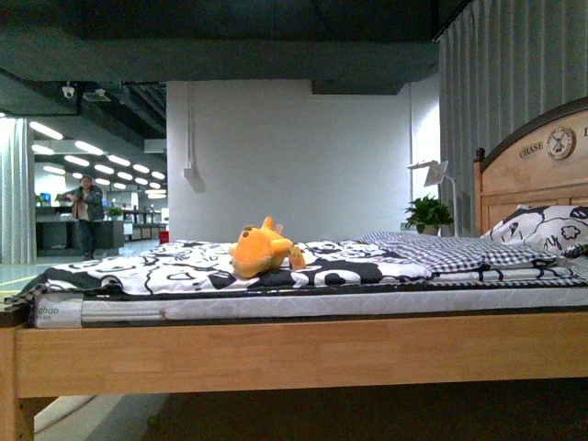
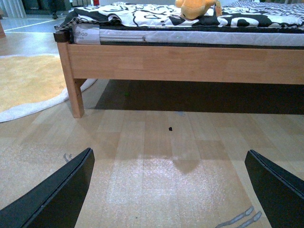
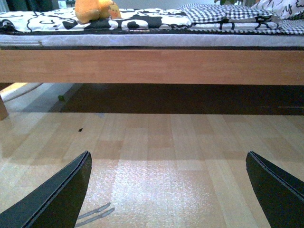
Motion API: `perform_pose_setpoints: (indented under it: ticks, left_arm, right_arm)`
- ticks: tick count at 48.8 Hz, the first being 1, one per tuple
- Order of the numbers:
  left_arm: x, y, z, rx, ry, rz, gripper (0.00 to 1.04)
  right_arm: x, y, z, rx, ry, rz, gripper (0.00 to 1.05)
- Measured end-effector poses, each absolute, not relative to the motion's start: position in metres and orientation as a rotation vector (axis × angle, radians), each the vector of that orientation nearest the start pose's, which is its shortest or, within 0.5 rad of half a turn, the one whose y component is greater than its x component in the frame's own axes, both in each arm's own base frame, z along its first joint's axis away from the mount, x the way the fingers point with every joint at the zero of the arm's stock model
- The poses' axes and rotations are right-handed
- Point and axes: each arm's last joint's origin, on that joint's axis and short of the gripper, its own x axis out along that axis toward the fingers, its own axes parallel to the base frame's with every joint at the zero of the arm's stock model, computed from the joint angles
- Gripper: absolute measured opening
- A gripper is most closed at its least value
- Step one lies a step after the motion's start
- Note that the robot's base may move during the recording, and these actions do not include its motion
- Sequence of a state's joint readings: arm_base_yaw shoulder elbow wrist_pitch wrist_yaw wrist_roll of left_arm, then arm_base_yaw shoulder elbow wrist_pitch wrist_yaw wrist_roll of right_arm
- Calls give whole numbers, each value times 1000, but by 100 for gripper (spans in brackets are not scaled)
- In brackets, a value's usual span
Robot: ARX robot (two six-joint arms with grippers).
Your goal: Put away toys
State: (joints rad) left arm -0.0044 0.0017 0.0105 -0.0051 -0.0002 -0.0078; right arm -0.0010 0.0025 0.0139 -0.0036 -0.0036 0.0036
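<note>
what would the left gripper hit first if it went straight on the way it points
Likely the wooden floor in front of the bed, before the side rail; depth is unclear.

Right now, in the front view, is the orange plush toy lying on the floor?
No, the orange plush toy lies on the black-and-white bedcover, on top of the wooden bed.
</note>
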Motion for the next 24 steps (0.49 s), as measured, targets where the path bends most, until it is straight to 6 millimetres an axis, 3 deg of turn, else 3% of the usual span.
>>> perform_pose_setpoints:
  ticks: [24]
  left_arm:
    - [97,0,166,-8,-4,-4,99]
  right_arm:
    - [97,0,168,4,-8,3,98]
